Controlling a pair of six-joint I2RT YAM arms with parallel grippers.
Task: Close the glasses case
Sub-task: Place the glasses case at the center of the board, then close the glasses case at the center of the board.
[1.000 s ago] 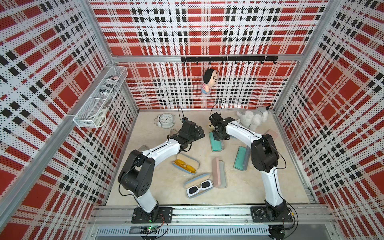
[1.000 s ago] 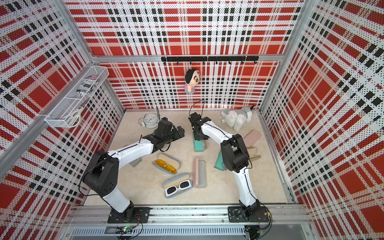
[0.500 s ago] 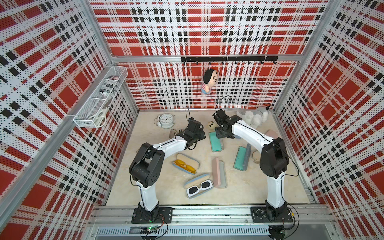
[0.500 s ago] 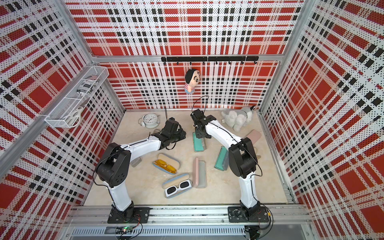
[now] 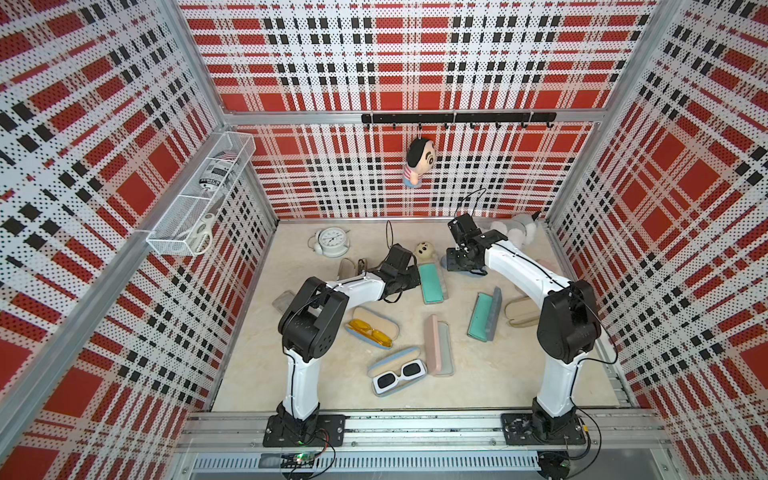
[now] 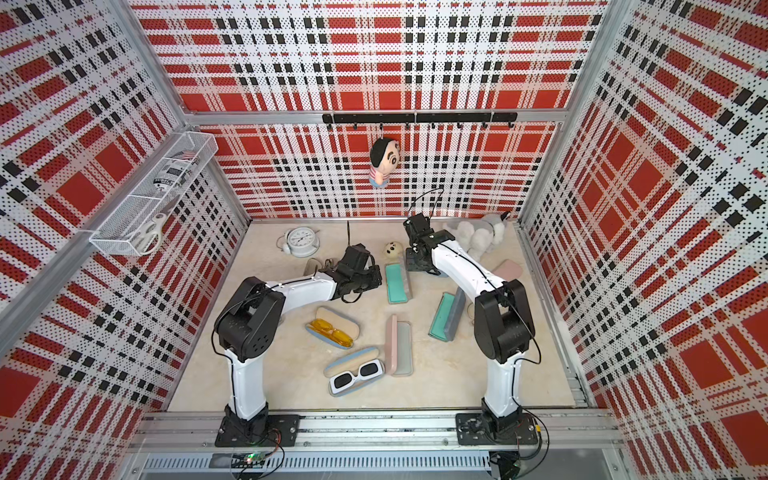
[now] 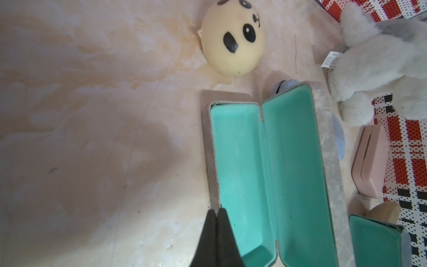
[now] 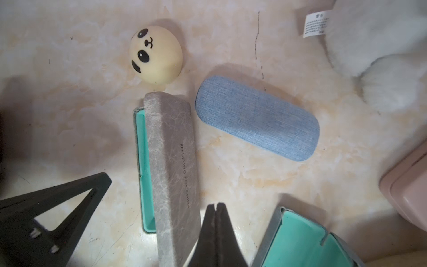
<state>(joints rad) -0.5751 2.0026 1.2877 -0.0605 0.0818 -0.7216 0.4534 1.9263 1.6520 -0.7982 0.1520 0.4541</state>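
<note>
- Open room: wide and bare at the front of the table [image 5: 498, 374]; narrow at the back, around the glasses case [image 5: 432, 283].
- Glasses case in both top views at the back middle, between the two arms; long edges running front to back; lid raised and tilted over the tray, not shut.
- Left gripper [image 7: 217, 210]: clenched, black fingers pressed together, gripping nothing; tips right at the rim of the tray's long wall, contact impossible to tell.
- Right gripper [image 8: 216, 205]: clenched too, and empty; tips just beside the outer face of the lid, in the gap toward a second open case [image 8: 300, 240].
- Close around: panda toy [image 8: 156, 55] near one short end; blue fabric case [image 8: 256, 118] just beside the lid side, not touching; white plush [image 7: 381, 64] and pink case [image 7: 369, 161] farther off, toward the right wall.
- Shell of the glasses case: grey, with a marbled, leather-like grain and small printed letters; lining smooth and teal; box shape, corners rounded.
- Blue fabric case: woven cloth, oval ends. Panda toy: smooth, cream, dome-shaped.
- Surface: cream stone pattern with orange veins and thin scratches.
- Room: perforated wall panels [image 5: 415, 62] in red, white and black plaid.
</note>
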